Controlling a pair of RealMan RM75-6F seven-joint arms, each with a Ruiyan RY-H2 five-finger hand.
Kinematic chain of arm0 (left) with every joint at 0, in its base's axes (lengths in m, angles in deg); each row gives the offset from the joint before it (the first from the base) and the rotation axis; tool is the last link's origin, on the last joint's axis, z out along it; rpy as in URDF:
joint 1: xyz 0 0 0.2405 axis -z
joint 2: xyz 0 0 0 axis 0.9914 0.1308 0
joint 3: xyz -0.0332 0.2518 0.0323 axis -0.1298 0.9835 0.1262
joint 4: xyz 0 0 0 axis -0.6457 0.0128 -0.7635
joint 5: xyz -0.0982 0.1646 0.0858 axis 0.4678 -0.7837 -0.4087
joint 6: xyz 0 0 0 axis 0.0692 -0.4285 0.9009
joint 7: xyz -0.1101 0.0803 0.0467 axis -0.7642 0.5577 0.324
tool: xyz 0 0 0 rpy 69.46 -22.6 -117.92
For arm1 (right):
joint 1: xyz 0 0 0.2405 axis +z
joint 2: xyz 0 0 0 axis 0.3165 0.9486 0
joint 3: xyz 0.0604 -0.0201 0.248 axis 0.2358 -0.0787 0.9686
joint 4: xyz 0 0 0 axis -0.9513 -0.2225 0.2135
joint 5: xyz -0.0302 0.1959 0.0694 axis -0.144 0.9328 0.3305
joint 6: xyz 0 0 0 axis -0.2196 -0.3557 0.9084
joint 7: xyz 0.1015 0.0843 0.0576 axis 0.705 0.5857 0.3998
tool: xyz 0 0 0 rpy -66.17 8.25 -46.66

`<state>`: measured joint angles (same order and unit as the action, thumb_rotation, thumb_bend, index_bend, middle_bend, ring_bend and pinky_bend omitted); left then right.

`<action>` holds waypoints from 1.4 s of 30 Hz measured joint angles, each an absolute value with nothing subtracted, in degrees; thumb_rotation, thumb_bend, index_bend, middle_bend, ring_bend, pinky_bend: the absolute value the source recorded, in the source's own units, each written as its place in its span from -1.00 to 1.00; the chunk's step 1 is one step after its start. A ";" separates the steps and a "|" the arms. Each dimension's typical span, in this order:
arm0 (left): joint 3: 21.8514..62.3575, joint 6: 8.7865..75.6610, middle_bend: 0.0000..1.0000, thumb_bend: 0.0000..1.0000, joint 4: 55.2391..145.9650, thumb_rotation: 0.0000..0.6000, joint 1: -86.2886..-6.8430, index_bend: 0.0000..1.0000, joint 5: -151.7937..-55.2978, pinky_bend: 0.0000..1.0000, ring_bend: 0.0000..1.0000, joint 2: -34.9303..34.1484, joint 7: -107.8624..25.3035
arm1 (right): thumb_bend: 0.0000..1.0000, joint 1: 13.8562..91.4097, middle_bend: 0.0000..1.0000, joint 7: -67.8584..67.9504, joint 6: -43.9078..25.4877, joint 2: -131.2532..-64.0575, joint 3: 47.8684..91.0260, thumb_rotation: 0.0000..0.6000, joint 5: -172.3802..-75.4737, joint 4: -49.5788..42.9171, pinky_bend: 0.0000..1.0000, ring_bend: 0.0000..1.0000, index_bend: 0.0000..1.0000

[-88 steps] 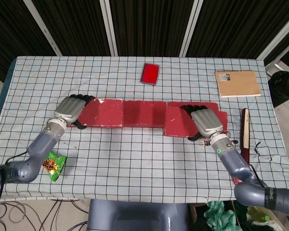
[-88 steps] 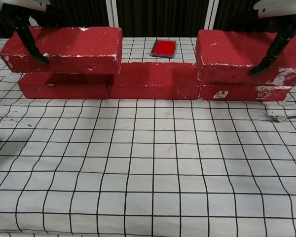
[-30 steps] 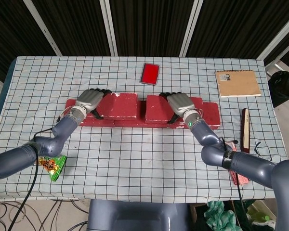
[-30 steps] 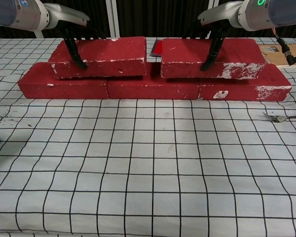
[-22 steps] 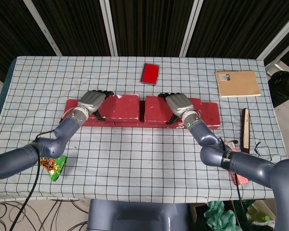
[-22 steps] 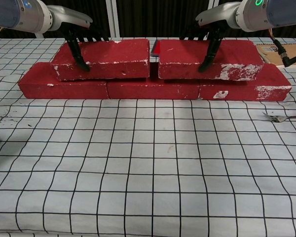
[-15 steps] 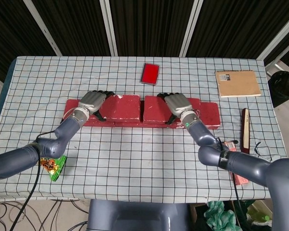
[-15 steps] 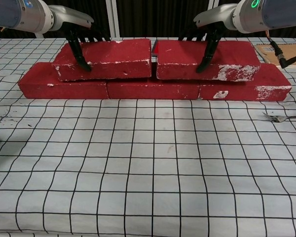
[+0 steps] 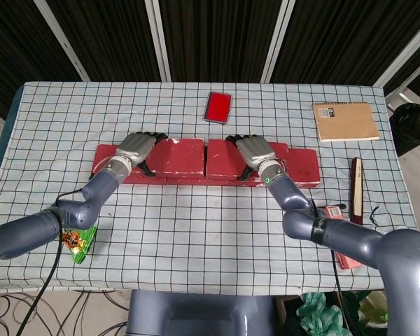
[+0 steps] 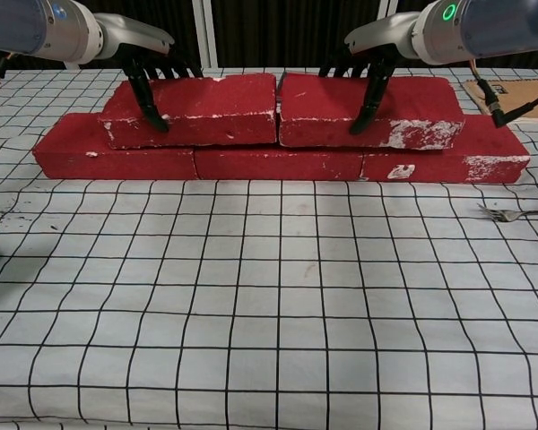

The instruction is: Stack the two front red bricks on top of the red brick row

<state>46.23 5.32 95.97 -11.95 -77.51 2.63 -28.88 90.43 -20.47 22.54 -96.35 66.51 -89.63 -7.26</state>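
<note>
Now each robot hand point(image 10: 152, 67) point(image 10: 369, 63) grips one upper brick point(image 10: 206, 107) point(image 10: 377, 109), both lengthwise along the row point(image 10: 278, 163).

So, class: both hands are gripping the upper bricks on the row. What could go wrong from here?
1. The left hand and right hand clamp the upper left brick and upper right brick; opening unevenly might drag either off the bottom row.
2. The upper bricks nearly meet at the middle, so further inward pushing may jam or tilt them.
</note>
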 measured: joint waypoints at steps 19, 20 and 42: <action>48.28 4.73 -0.57 -0.45 95.19 1.00 -9.91 -0.54 -74.62 -0.63 -0.77 2.10 -27.50 | -0.61 91.81 -0.48 -20.97 22.71 -97.26 66.01 1.00 -88.84 -8.82 -0.62 -0.49 -0.43; 48.38 4.85 -0.57 -0.45 95.17 1.00 -9.78 -0.54 -74.39 -0.63 -0.77 2.09 -27.41 | -0.61 91.82 -0.48 -20.88 22.80 -97.28 66.02 1.00 -88.79 -8.89 -0.62 -0.48 -0.43; 49.77 5.21 -0.57 -0.46 94.46 1.00 -8.21 -0.55 -71.52 -0.63 -0.77 1.33 -26.57 | -0.61 91.59 -0.48 -19.13 24.32 -98.06 65.64 1.00 -89.86 -10.75 -0.62 -0.48 -0.43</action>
